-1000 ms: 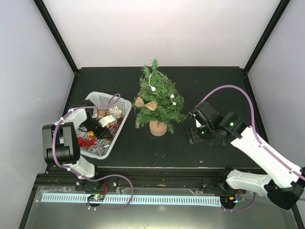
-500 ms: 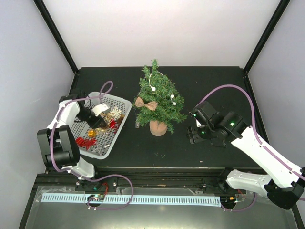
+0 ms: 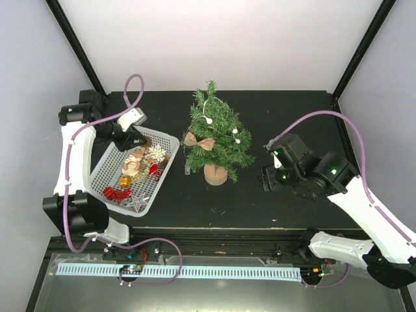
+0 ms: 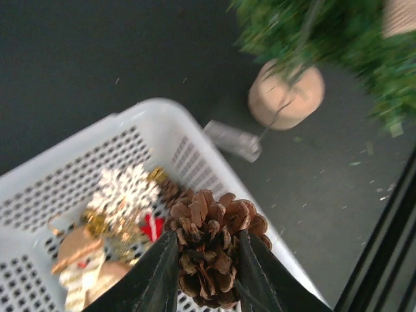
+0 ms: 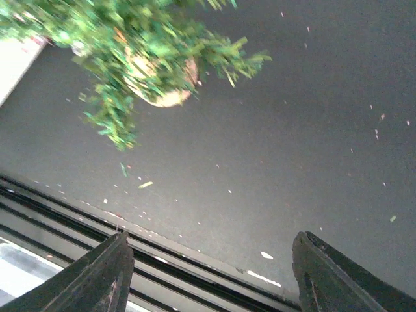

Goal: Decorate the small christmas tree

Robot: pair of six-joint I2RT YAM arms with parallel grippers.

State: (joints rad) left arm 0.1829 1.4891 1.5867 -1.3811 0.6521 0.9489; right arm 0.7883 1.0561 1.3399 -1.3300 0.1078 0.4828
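The small christmas tree (image 3: 216,133) stands mid-table on its tan wooden base (image 3: 215,174), with a burlap bow (image 3: 199,142) and white beads on it. It also shows blurred in the left wrist view (image 4: 338,39) and the right wrist view (image 5: 123,45). My left gripper (image 3: 136,138) is raised over the far end of the white basket (image 3: 104,170) and is shut on a brown pine cone (image 4: 211,244). My right gripper (image 3: 268,179) is open and empty, low over the table right of the tree.
The basket (image 4: 195,153) holds a white snowflake (image 4: 127,195), a gold ornament, red bows (image 3: 117,193) and a silver star. A small clear tag (image 4: 233,140) lies by the tree base. Black frame posts stand at both back corners.
My left gripper has risen out of the basket and swung toward the far left with the pine cone in it. My right arm has shifted slightly right.
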